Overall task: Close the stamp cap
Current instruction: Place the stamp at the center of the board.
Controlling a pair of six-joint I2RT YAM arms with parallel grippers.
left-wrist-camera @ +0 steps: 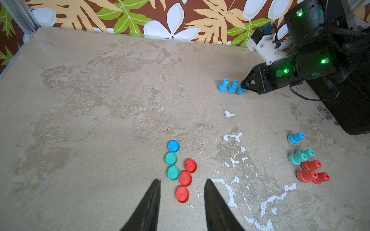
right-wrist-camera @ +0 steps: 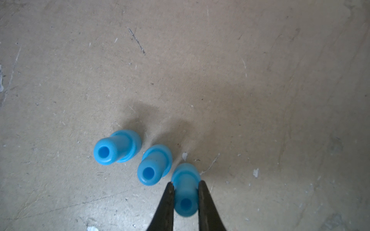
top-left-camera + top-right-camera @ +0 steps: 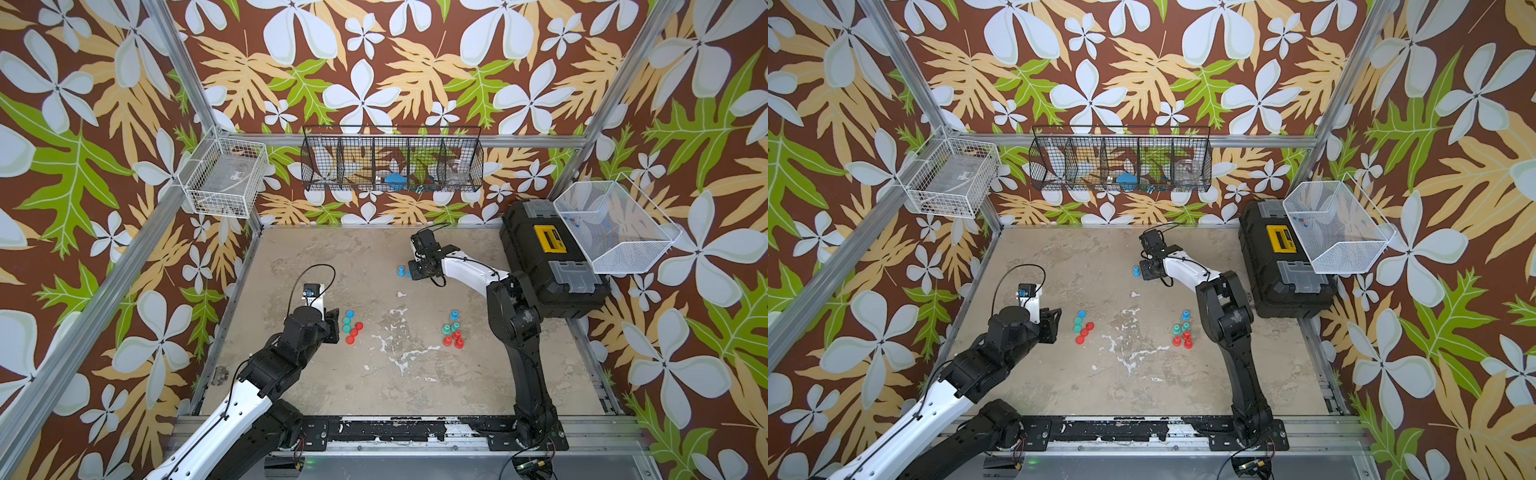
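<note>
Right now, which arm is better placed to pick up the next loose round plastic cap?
Left. The left gripper hovers open beside the round plastic caps, with a red cap closest to it. The right gripper is occupied elsewhere, shut on a blue plastic stamp.

caps (image 3: 351,328): table (image 3: 311,257) left | stamps (image 3: 453,330): right of caps | stamp row (image 1: 232,87): behind both

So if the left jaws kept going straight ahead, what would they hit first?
Probably the nearest red cap, just ahead of the left gripper, though how high it hovers is unclear.
</note>
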